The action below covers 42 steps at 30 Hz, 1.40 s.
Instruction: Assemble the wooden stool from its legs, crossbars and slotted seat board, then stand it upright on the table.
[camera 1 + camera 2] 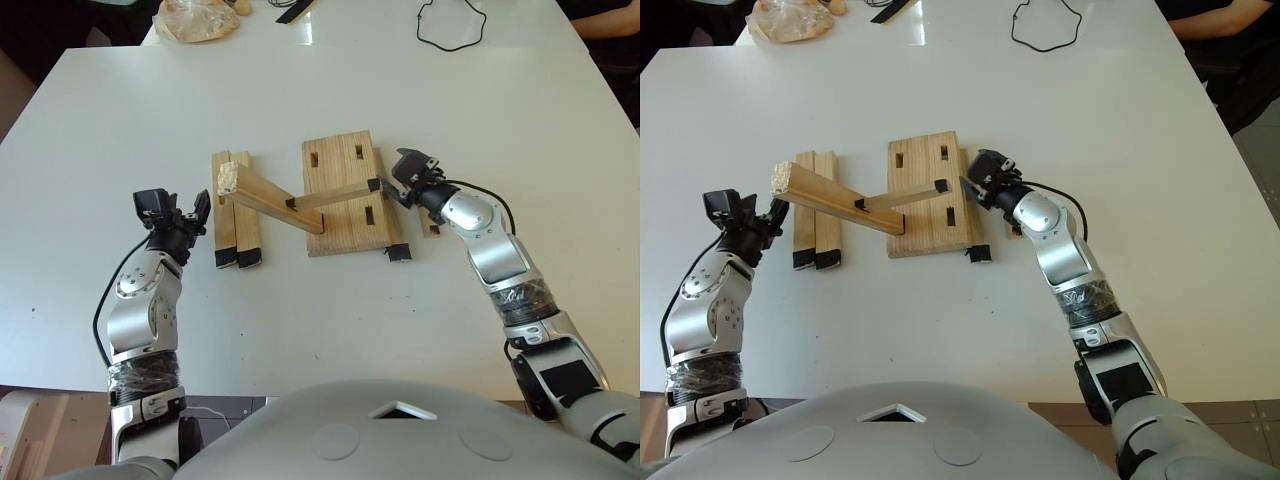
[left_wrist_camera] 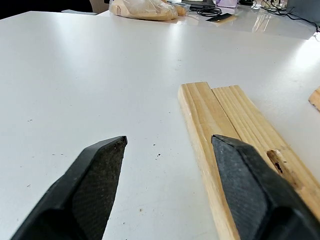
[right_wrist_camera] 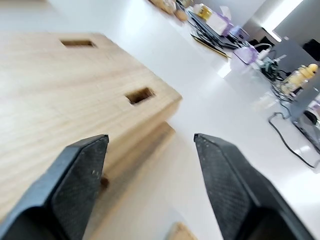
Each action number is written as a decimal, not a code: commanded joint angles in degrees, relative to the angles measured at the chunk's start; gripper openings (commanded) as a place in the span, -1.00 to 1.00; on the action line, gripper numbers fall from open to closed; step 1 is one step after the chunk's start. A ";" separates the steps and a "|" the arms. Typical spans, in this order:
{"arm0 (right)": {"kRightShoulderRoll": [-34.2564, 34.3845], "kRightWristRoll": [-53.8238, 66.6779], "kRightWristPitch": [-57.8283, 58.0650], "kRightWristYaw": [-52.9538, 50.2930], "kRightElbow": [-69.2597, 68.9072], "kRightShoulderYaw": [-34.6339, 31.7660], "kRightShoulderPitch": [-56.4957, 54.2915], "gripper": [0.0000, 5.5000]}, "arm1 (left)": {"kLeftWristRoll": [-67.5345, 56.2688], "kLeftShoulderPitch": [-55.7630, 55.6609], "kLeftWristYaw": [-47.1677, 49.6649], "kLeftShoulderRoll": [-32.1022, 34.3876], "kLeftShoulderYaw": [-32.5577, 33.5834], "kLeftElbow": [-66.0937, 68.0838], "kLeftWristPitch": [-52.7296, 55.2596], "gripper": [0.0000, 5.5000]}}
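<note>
Though glossy white, table [image 1: 500, 100] under seat board [image 1: 337, 172]; bag [image 1: 197, 20], cable [image 1: 447, 48] beyond.

Pale wooden seat board [image 1: 345, 193], white table [image 1: 150, 110]

Table [image 1: 520, 110] bare on far side betw. seat board [image 1: 335, 225] and bag [image 1: 195, 20] / cable [image 1: 450, 30], also right of board and along near edge: wide room there. Left: narrow gap betw. left gripper [image 1: 197, 212] and flat leg pair [image 1: 237, 228]. Leg w/ crossbar [image 1: 335, 196] stands up from its slot in board. Right gripper [image 1: 398, 180], fingers apart, just beside board's right edge, where another leg [image 1: 398, 250] lies.
</note>
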 commanded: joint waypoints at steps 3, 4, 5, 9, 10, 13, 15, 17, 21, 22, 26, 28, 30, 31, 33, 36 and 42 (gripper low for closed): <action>0.36 7.49 5.98 5.57 -1.93 -3.65 0.06 0.15 | 0.28 0.77 -0.07 -0.20 0.01 0.03 0.30 0.14; 0.09 7.98 6.52 5.61 -1.77 -4.37 -0.09 0.15 | 0.35 0.54 0.00 -0.21 -0.22 -0.11 0.41 0.14; -0.40 8.57 6.73 5.55 -2.04 -5.44 0.02 0.15 | 0.25 0.35 0.02 -0.29 -0.32 -0.32 0.49 0.14; -3.33 10.82 9.74 5.28 -5.97 -10.84 2.32 0.15 | 0.03 1.85 0.15 -0.79 0.24 -0.39 0.12 0.14; -3.87 10.83 10.11 5.65 -6.30 -11.01 2.97 0.15 | 0.03 2.50 0.25 -1.00 0.43 -0.45 -0.04 0.14; -3.80 10.47 10.50 6.05 -6.15 -9.84 4.44 0.15 | 0.34 3.02 0.61 -1.45 -0.04 -1.40 0.01 0.14; -3.01 10.10 10.01 6.30 -6.25 -7.90 5.18 0.15 | 0.19 2.08 0.57 -1.42 -0.37 -2.10 0.49 0.14; -1.83 9.96 9.69 6.52 -6.23 -6.25 5.24 0.15 | 0.04 0.83 0.60 -1.20 -0.22 -1.80 0.76 0.14; -1.10 10.40 10.19 7.66 -5.77 -4.72 4.53 0.15 | 0.11 -0.41 -0.01 -0.84 -0.08 -0.47 0.67 0.14; -1.15 10.51 10.35 8.14 -5.53 -4.47 4.37 0.15 | 0.10 -0.41 -0.06 -0.92 -0.09 -0.57 0.74 0.14; -1.15 11.09 10.28 10.23 -3.80 -4.04 3.64 0.15 | 0.10 -0.87 -0.10 -1.27 -0.42 -0.75 0.89 0.14; -1.42 11.21 10.00 11.38 -3.39 -3.86 3.58 0.15 | -0.01 -1.23 -0.15 -1.25 -0.37 -0.56 0.89 0.14; -1.72 11.10 9.73 11.95 -3.14 -3.67 3.72 0.15 | 0.07 -1.28 -0.26 -1.15 -0.32 -0.21 0.74 0.14; -1.77 11.10 9.56 11.82 -3.10 -3.80 3.82 0.15 | 0.12 -1.24 -0.29 -1.11 -0.33 -0.18 0.75 0.14; -2.00 11.78 9.78 11.47 -3.82 -4.90 4.18 0.15 | 0.19 -1.14 -0.22 -0.95 -0.21 -0.31 0.96 0.14; -2.41 12.57 10.03 10.60 -4.75 -6.52 4.89 0.15 | 0.36 -0.96 0.13 -0.77 0.27 -0.12 0.98 0.14; -2.03 11.22 9.88 9.92 -1.31 -5.67 2.89 0.15 | 0.66 -1.59 0.28 -0.81 0.11 0.81 0.76 0.14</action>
